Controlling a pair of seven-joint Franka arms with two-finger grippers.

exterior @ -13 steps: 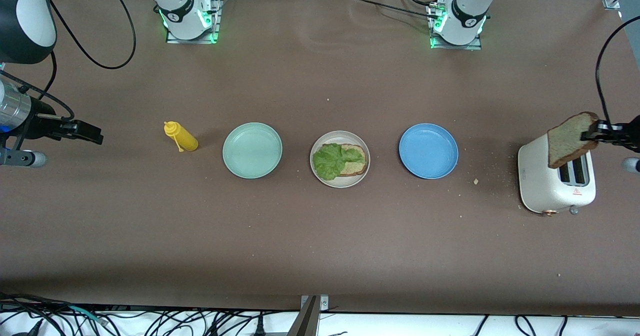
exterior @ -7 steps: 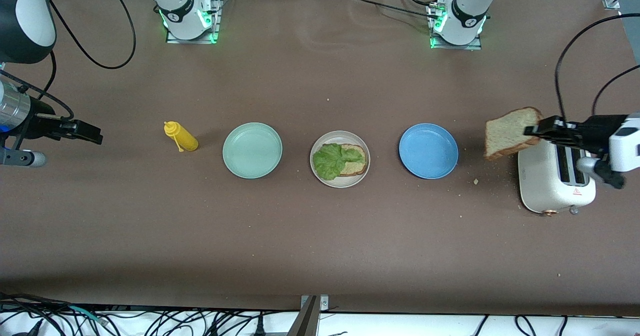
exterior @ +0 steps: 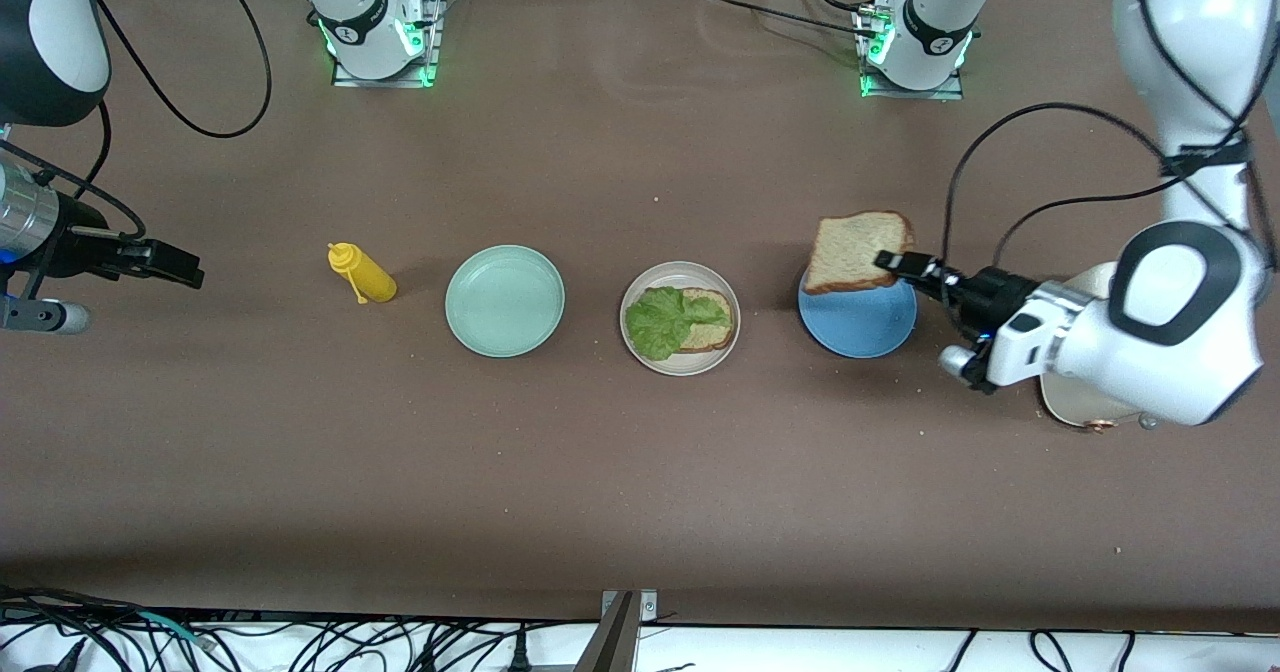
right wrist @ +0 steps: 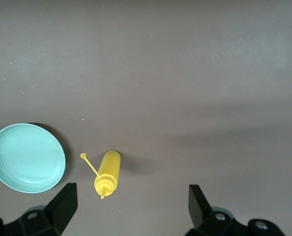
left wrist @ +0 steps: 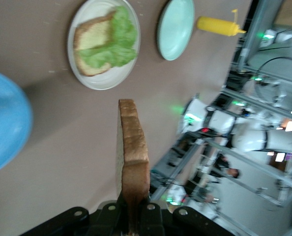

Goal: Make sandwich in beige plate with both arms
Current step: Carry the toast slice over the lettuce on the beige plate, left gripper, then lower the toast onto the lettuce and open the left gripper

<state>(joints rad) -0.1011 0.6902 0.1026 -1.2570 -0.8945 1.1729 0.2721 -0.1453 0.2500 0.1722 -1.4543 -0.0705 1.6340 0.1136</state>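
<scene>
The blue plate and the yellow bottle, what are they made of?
The blue plate looks like matte plastic or melamine: flat even color with no bright glints, though glazed ceramic is possible. The yellow bottle, standing upright, looks like soft squeeze plastic, smooth with a thin nozzle and a dangling cap.

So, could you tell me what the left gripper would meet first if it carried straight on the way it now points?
The left gripper, shut on the toast slice over the blue plate, points toward the beige plate. Going straight on, it would probably pass above the lettuce there; height is unclear.
</scene>
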